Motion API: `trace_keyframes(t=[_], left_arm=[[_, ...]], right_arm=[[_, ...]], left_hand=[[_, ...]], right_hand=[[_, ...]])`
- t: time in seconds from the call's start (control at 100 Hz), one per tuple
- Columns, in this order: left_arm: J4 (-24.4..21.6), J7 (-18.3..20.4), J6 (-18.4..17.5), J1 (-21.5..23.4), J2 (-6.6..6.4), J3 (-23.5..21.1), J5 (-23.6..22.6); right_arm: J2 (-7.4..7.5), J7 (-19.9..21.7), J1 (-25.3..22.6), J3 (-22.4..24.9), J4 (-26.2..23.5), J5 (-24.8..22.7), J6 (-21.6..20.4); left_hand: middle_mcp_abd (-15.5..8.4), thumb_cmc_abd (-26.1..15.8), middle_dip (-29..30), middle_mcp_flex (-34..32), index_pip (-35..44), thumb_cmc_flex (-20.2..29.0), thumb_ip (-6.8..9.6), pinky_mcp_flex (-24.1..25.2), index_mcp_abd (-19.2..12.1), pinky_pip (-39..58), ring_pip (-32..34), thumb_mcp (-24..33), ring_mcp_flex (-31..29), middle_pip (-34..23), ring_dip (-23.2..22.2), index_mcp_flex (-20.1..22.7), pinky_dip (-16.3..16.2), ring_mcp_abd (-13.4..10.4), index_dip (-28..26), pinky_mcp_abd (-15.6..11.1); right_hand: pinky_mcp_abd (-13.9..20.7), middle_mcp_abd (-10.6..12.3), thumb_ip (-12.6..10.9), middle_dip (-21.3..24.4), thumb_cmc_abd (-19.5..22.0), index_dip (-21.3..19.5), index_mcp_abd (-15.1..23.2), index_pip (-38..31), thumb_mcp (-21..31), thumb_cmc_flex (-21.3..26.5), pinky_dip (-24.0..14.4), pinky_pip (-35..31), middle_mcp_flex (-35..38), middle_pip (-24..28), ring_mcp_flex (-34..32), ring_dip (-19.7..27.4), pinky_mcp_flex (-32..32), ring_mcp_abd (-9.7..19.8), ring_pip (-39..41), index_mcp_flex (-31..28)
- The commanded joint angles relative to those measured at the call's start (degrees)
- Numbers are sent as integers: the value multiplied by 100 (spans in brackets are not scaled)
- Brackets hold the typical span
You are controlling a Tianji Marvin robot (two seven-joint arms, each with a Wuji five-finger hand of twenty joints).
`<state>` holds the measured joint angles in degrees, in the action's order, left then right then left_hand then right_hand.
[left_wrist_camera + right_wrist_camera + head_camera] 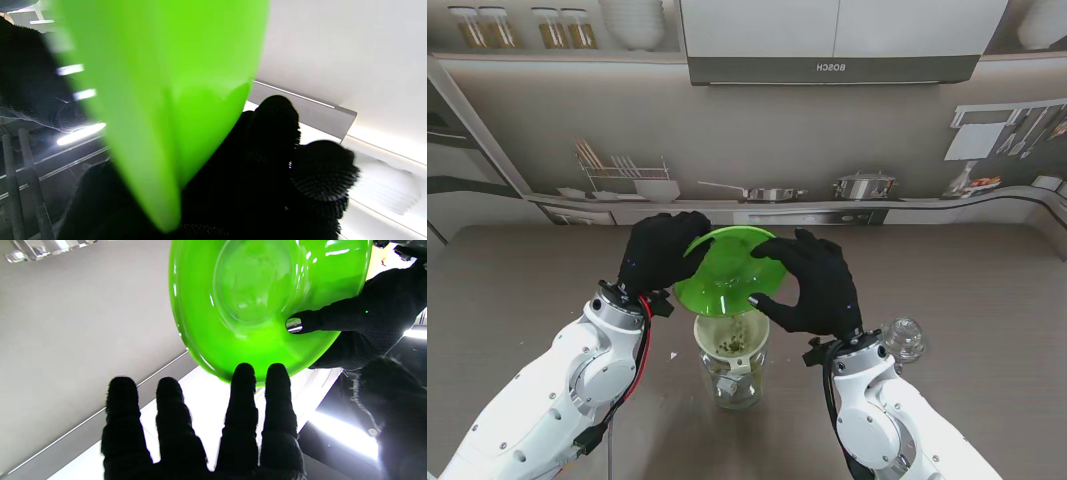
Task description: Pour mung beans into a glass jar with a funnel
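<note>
A bright green bowl [722, 270] is tipped mouth down over a white funnel [730, 335] that sits in the mouth of a glass jar [735, 385]. Mung beans [733, 346] lie in the funnel, and some show inside the jar. My left hand [659, 252] is shut on the bowl's left rim; its thumb presses the bowl's inside [253, 300] in the right wrist view. My right hand [817, 285] stands at the bowl's right side with fingers [243, 396] spread and straight. Whether they touch the rim I cannot tell. The left wrist view is filled by the bowl's wall [160, 100].
A small clear glass lid [905, 338] lies on the table just right of my right wrist. The brown table top [547, 280] stretches to both sides. A printed kitchen backdrop [827, 150] rises behind the table's far edge.
</note>
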<state>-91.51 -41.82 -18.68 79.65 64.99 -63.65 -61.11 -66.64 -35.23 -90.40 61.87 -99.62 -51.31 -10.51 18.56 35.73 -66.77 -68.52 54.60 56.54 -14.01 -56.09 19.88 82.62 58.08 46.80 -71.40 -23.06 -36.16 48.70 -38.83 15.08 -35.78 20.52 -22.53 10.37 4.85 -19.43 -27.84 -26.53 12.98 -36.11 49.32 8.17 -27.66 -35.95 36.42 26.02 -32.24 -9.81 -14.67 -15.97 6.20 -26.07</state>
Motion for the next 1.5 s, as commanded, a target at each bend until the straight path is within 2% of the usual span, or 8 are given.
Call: trace_keyframes(t=[0.0, 0.31, 0.81, 1.0, 1.49], left_arm=[[-28, 73, -4, -6, -7, -9, -18], [-41, 160, 54, 8, 27, 3, 120], [-220, 584, 269, 147, 183, -50, 878], [-397, 922, 519, 268, 253, -47, 1364], [-609, 1357, 926, 383, 313, -178, 1990]], right_arm=[[-19, 39, 2, -2, -9, -16, -13], [-19, 24, -5, 14, -32, -31, -4], [-36, -25, 12, 29, -9, 9, -14], [-35, -37, 11, 39, -15, -4, -12], [-50, -79, 22, 35, -9, 25, 22]], left_hand=[[-238, -406, -76, -112, 967, 722, 314, -184, -847, 168, 79, 701, -121, -146, 2, 159, 35, -155, -189, -349], [-254, -408, -69, -102, 975, 717, 311, -181, -866, 166, 81, 701, -122, -153, 0, 155, 40, -174, -190, -360], [-240, -401, -58, -107, 972, 717, 313, -177, -866, 163, 82, 702, -122, -152, -6, 173, 32, -152, -193, -347], [-187, -397, -44, -110, 932, 742, 326, -167, -816, 138, 65, 709, -116, -131, -7, 194, 25, -91, -186, -272], [-171, -395, -55, -122, 860, 759, 339, -164, -789, 119, 51, 709, -115, -106, -22, 225, -7, -63, -231, -228]], right_hand=[[-216, -335, -117, 53, -66, -88, 113, 114, -144, -101, 64, 180, -209, -252, 134, 90, 85, 65, -56, -45], [-199, -350, -117, 54, -71, -109, 91, 110, -108, -102, 45, 173, -177, -245, 73, 98, 51, 90, -20, -37], [-202, -367, -108, 55, -71, -124, 86, 98, -76, -107, 29, 151, -197, -238, 30, 93, 17, 96, 2, -15], [-204, -370, -111, 56, -61, -127, 48, 96, -65, -113, 28, 142, -195, -231, 7, 92, 4, 92, 9, 12], [-207, -429, -111, 62, -53, -134, -2, 63, -20, -127, 36, 109, -284, -206, -27, 82, -24, 105, 32, 94]])
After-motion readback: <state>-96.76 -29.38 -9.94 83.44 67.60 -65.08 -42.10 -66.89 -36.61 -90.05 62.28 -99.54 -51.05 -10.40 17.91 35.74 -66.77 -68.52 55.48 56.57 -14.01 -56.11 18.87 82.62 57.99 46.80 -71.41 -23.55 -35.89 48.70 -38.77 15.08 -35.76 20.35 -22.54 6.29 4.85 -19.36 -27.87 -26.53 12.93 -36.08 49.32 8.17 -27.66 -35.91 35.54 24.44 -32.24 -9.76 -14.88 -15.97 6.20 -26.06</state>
